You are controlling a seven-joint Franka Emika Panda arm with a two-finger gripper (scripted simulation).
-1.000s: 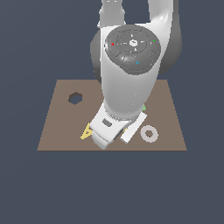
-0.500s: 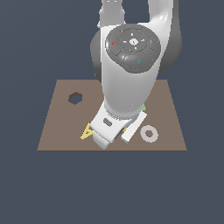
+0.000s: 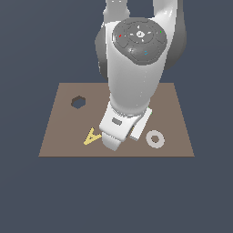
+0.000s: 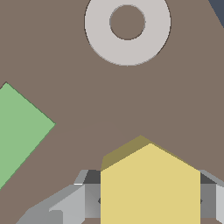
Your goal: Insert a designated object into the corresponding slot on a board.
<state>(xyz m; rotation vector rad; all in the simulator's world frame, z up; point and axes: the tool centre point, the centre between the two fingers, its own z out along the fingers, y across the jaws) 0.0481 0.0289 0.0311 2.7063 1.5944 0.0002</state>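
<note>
The gripper (image 4: 150, 201) clamps the flat, matte yellow hexagon (image 4: 150, 183), 1 corner pointing toward the grey ring (image 4: 127, 24).

text: none legible | labels: none | coarse render, possibly missed

board (image 3: 63, 98): plain flat brown, no pattern
slot (image 3: 78, 102): dark, near black, at about 10 o'clock on the board
hexagonal block (image 4: 150, 186): yellow top, darker olive-yellow side face
letter-A piece (image 3: 92, 137): yellow
ring (image 4: 127, 26): pale grey
rectangle (image 4: 19, 131): light green
gripper (image 4: 148, 202): grey fingers, probably shaded darker inside
arm (image 3: 136, 68): white, with a dark grey cap
</note>
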